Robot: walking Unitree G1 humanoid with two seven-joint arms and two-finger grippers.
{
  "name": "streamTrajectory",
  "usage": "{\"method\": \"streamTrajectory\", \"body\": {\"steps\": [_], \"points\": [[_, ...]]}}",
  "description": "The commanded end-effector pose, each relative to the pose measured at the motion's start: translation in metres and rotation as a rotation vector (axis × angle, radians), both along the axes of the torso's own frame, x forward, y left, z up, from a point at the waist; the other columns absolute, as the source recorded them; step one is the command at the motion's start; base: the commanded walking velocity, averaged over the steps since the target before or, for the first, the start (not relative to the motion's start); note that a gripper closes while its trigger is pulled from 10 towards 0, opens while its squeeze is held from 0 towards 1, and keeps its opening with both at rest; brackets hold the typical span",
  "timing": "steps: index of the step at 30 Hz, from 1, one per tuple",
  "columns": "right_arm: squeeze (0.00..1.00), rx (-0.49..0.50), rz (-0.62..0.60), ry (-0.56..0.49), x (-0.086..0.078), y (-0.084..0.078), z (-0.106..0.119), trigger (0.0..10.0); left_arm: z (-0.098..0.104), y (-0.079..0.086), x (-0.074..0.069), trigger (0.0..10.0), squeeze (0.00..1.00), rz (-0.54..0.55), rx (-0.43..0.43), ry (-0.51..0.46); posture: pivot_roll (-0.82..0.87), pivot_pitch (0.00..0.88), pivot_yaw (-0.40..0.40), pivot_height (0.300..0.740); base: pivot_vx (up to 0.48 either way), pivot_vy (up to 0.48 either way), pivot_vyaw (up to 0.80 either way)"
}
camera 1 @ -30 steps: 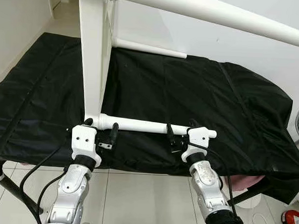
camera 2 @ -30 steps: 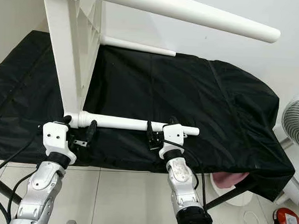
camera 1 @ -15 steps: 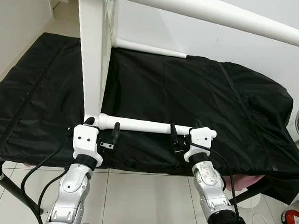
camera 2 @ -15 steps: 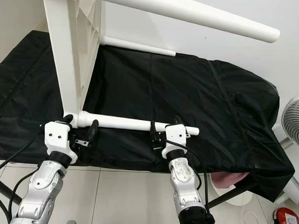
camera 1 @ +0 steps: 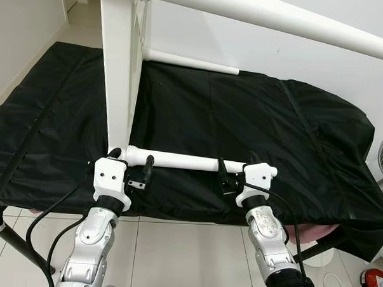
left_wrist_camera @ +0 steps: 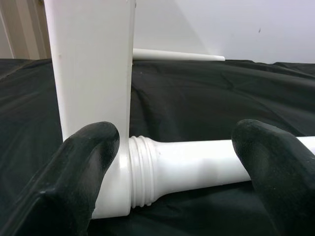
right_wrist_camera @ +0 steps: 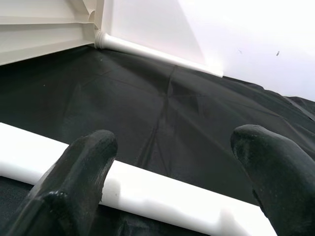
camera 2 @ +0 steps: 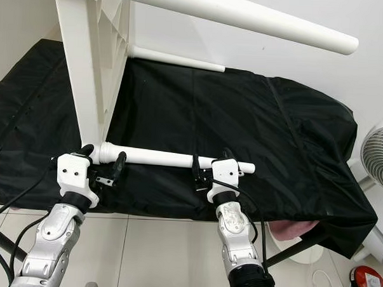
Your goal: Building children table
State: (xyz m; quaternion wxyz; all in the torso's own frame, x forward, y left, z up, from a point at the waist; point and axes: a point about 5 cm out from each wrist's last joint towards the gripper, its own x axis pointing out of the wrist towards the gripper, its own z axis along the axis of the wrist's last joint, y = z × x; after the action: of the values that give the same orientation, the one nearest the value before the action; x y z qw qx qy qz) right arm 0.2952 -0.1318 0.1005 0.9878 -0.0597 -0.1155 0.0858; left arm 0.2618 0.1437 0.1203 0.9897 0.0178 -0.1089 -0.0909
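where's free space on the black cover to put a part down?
Open stretch of black cover: between the far table leg and the near table leg, running right to the cover's edge. Crowded at the near edge: left gripper and right gripper straddle the near leg beside the upright tabletop.

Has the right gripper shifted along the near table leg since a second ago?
Yes, slightly: the right gripper has slid rightward along the near leg, closer to its free end.
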Motion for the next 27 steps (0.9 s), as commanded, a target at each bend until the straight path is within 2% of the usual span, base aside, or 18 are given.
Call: {"method": "streamTrajectory", "body": {"steps": [1, 27], "points": [[0.0, 0.0, -0.013, 0.007, 0.0004, -0.0036, -0.0023, 10.0, -0.0026, -0.0057, 0.0007, 10.0, 0.0, -0.038, 0.014, 0.004, 0.02, 0.0, -0.098, 0.74, 0.0, 0.0, 0.0], [0.0, 0.001, -0.005, 0.006, 0.0018, -0.0009, -0.0027, 10.0, -0.0018, -0.0061, 0.0026, 10.0, 0.0, -0.042, 0.017, -0.004, 0.03, 0.0, -0.099, 0.74, 0.0, 0.0, 0.0]]}}
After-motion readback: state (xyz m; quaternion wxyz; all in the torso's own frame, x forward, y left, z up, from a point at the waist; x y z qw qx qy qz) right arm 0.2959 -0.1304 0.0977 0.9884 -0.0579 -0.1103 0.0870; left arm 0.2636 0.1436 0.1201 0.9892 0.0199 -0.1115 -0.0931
